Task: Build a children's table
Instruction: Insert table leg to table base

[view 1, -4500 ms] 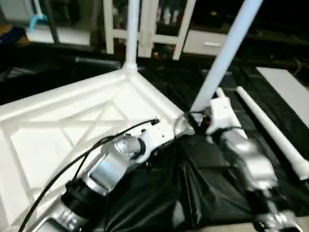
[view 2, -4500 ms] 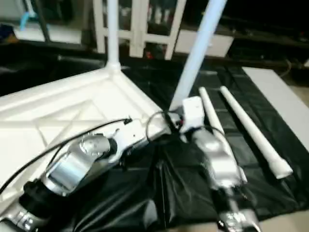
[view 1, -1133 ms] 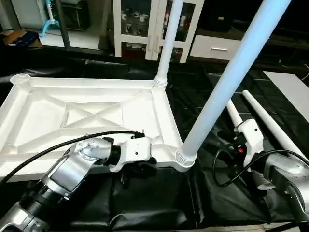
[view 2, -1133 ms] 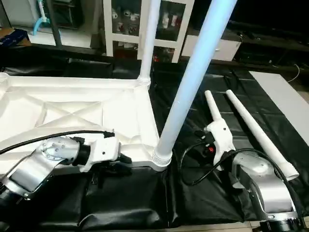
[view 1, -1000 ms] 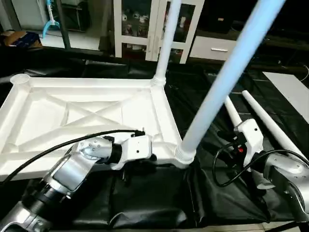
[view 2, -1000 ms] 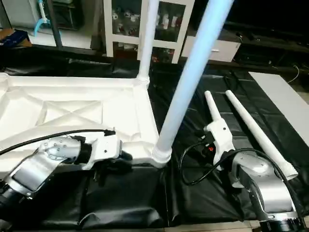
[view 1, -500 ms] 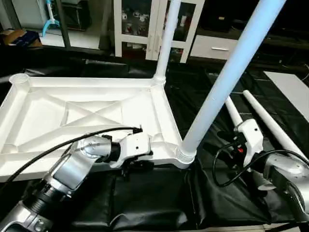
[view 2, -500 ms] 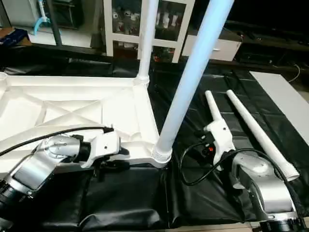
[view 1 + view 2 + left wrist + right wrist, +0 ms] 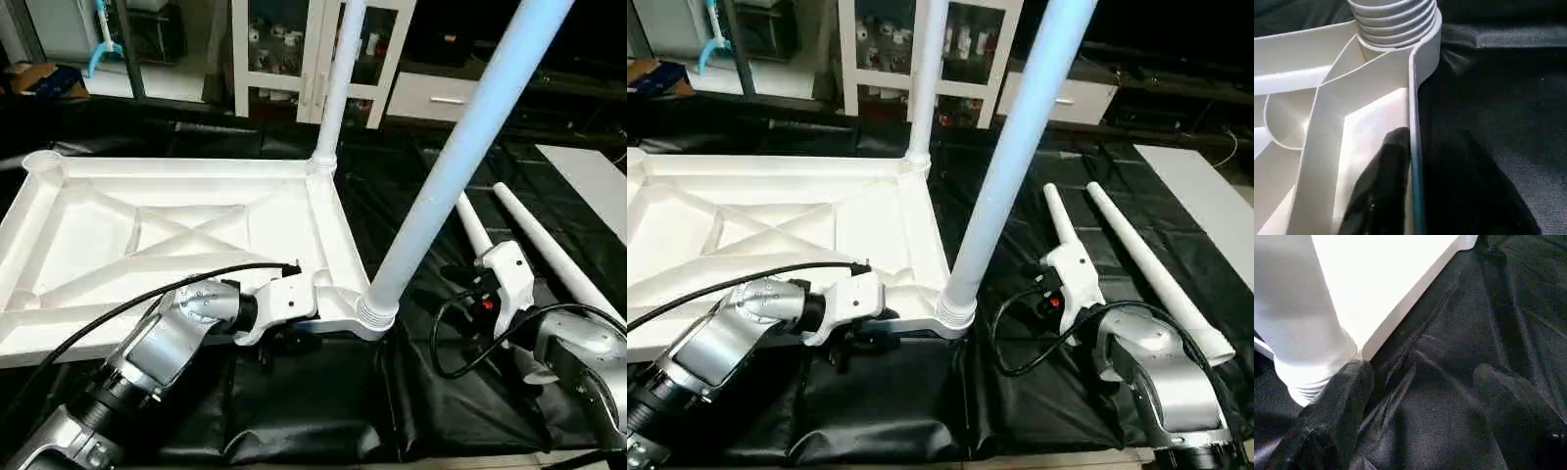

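Left gripper point(image 9: 1413, 191): clamped on the table top point(image 9: 176, 235) rim wall, near a fitted leg point(image 9: 460, 147).
Right gripper point(image 9: 1420, 416): spread wide, holding nothing, over black sheet point(image 9: 1488, 318).

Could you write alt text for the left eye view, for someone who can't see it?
A white rectangular table top lies upside down on black sheeting, two white legs standing in its right-hand corner sockets and two more legs lying loose to the right. The robot's left gripper pinches the top's near rim by the nearer standing leg; its right gripper waits open beside it.
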{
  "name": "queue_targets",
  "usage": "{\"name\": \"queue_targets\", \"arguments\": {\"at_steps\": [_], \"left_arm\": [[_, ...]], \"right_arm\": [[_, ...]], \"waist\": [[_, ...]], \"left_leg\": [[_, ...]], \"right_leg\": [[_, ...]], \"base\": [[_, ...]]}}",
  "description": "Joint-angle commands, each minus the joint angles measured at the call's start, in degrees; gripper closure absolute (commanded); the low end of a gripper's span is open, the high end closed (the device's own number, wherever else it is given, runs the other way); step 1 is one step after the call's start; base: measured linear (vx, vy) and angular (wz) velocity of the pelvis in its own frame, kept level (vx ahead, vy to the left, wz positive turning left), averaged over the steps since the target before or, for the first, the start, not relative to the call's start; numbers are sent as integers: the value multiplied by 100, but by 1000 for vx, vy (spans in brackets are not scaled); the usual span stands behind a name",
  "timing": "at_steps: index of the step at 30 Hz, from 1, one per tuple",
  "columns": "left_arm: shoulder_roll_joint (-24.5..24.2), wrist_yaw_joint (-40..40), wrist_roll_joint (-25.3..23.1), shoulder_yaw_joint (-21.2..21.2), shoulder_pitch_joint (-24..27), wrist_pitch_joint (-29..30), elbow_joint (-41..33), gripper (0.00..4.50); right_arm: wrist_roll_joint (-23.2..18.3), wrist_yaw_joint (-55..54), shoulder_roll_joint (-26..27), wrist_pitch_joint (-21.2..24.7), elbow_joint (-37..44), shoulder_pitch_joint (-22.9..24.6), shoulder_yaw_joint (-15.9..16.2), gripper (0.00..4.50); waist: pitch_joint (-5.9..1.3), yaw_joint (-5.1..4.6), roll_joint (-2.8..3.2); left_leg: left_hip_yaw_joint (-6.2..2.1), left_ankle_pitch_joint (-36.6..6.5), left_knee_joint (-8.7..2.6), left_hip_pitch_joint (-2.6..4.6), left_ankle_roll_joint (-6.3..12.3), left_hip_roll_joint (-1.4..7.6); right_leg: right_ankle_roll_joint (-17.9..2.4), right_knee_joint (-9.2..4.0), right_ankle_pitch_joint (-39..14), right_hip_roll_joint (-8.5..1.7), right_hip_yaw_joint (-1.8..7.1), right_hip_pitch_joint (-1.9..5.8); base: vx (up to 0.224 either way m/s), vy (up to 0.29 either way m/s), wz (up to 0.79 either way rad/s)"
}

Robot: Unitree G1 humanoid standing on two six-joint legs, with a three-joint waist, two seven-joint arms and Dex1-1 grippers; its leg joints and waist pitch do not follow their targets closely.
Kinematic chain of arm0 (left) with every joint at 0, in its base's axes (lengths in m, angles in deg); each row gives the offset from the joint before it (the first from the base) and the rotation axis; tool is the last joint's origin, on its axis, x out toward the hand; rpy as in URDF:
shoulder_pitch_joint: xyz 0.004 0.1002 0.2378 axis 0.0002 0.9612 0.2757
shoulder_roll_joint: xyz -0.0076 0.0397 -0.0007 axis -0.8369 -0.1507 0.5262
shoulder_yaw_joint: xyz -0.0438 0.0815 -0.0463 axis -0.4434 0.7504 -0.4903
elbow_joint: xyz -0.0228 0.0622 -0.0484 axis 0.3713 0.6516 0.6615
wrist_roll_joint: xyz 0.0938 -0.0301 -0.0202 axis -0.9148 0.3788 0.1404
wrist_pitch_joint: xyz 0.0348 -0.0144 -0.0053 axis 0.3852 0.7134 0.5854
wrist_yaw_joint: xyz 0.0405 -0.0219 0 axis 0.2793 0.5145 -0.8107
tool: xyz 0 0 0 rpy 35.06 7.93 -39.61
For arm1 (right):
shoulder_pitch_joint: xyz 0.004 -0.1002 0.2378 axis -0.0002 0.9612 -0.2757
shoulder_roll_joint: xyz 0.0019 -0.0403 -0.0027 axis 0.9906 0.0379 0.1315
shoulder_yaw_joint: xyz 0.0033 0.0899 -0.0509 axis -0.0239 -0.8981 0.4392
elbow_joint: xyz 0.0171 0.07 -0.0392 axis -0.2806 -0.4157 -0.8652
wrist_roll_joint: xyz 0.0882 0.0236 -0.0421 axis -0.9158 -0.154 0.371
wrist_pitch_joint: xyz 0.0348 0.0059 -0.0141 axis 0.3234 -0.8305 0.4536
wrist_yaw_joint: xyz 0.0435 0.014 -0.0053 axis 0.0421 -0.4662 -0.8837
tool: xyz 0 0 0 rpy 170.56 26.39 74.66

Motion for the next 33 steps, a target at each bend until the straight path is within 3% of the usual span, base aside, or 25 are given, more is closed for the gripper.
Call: {"name": "queue_targets", "arguments": {"at_steps": [1, 8, 13, 19, 24, 26, 32, 33], "left_arm": [[-122, 108, -205, 206, 29, 177, 154, 350], [-179, 149, -194, 203, 61, 333, 103, 406], [-137, 143, -173, 186, 70, 266, 132, 444], [-108, 169, -151, 212, 114, 305, 50, 444], [-94, 218, -104, 226, 177, 337, -75, 444], [-58, 241, -39, 207, 205, 353, -160, 444], [-27, 252, -7, 190, 239, 383, -233, 444], [-31, 258, -23, 196, 237, 388, -246, 444]], "right_arm": [[-33, 31, -37, 66, 99, 23, -3, 87], [-52, 115, -37, 18, 9, -127, 20, 87], [-525, 811, -9, -20, -10, -283, 62, 87], [-675, 1800, -333, -239, -458, -608, 134, 87], [-546, 2288, -465, -473, -920, -1022, 322, 87], [-509, 2422, -411, -540, -1131, -1269, 420, 87], [-292, 2648, -299, -779, -1593, -1584, 660, 87], [-217, 2894, -253, -909, -1777, -1698, 862, 87]], "waist": [[-271, 2, 59], [-264, -23, 67], [-286, -23, 65], [-279, -13, 34], [-294, 1, 7], [-302, -13, -41], [-275, -53, -31], [-282, -67, -43]], "left_leg": [[-15, -1228, -432, 8, 19, 128], [-26, -1349, -439, 4, 8, 122], [-19, -1242, -430, 9, 85, 133], [-10, -1203, -416, 3, 201, 137], [0, -964, -394, -3, 260, 140], [3, -845, -386, -17, 323, 134], [-6, -1108, -395, -15, 244, 137], [-12, -1130, -395, -19, 236, 134]], "right_leg": [[-960, -428, -1382, -250, 207, 218], [-850, -462, -1766, -252, 200, 203], [-989, -427, -1406, -245, 198, 209], [-1078, -427, -1492, -268, 195, 218], [-1129, -402, -1343, -272, 196, 227], [-1173, -379, -1228, -268, 187, 235], [-1050, -440, -1800, -281, 184, 204], [-1035, -437, -1840, -277, 180, 203]], "base": [[0, 0, 0], [0, 0, 0], [0, 0, 0], [0, 0, 0], [0, 0, 0], [0, 0, 0], [0, 0, 0], [0, 0, 0]]}}
